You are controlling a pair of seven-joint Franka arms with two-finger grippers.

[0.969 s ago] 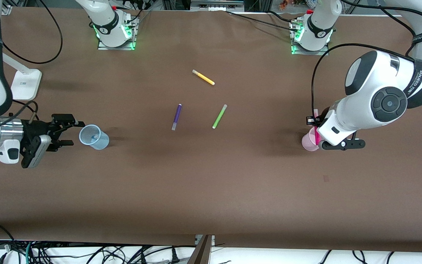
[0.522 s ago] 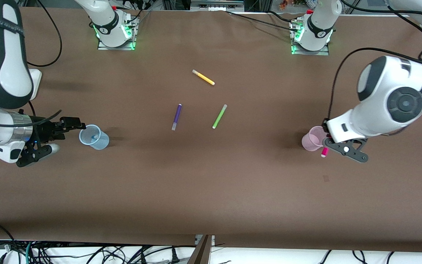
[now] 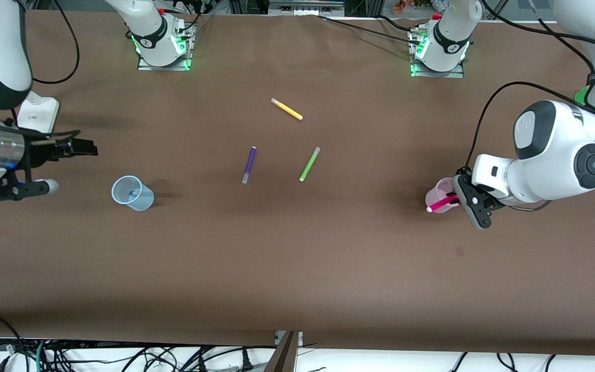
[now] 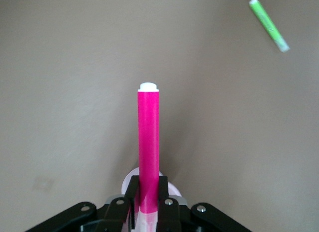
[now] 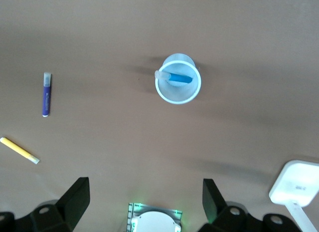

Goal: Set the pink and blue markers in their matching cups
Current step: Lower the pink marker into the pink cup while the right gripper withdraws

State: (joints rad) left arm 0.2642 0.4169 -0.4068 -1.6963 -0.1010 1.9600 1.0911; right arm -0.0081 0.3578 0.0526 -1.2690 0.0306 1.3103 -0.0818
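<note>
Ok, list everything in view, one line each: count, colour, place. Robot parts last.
blue cup: one, light blue, upright toward the right arm's end of the table.
blue marker: one, blue, inside the blue cup.
pink cup: one, pale pink, toward the left arm's end.
pink marker: one, magenta, tilted across the pink cup's rim, held.
purple marker: one, mid-table.
green marker: one, lime, beside the purple one.
yellow marker: one, nearer the bases.
white stand: one, by the right arm.
left gripper: shut on the pink marker at the pink cup.
right gripper: open, rising away from the blue cup.
</note>
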